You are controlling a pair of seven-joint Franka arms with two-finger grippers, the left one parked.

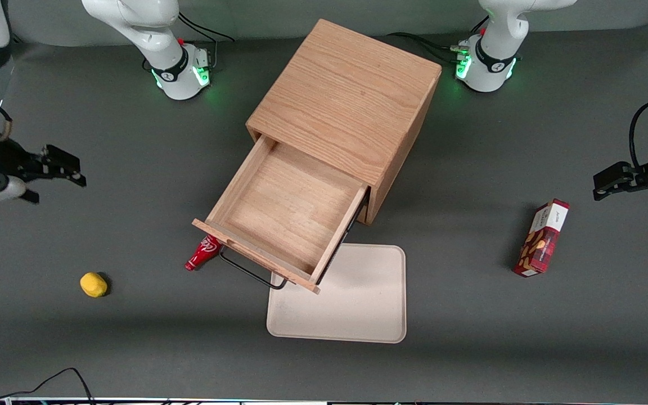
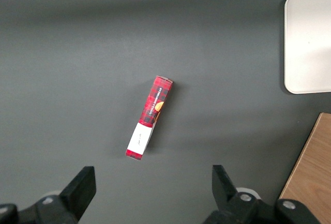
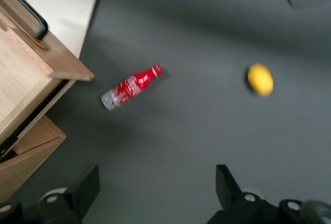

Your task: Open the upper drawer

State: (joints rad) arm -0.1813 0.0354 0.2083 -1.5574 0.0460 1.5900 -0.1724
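The oak cabinet (image 1: 346,95) stands mid-table. Its upper drawer (image 1: 284,214) is pulled far out toward the front camera, and its light-wood tray is empty. The thin black wire pull (image 1: 251,273) hangs from the drawer's front. The drawer (image 3: 20,79) and its pull (image 3: 28,17) also show in the right wrist view. My right gripper (image 1: 73,171) is open and holds nothing. It hovers above the table (image 3: 158,182), well away from the drawer, toward the working arm's end.
A red bottle (image 1: 203,253) (image 3: 129,87) lies on the table under the drawer's front corner. A yellow ball (image 1: 93,284) (image 3: 260,79) lies nearer the front camera than my gripper. A beige tray (image 1: 358,304) lies in front of the cabinet. A red snack box (image 1: 543,239) (image 2: 150,115) lies toward the parked arm's end.
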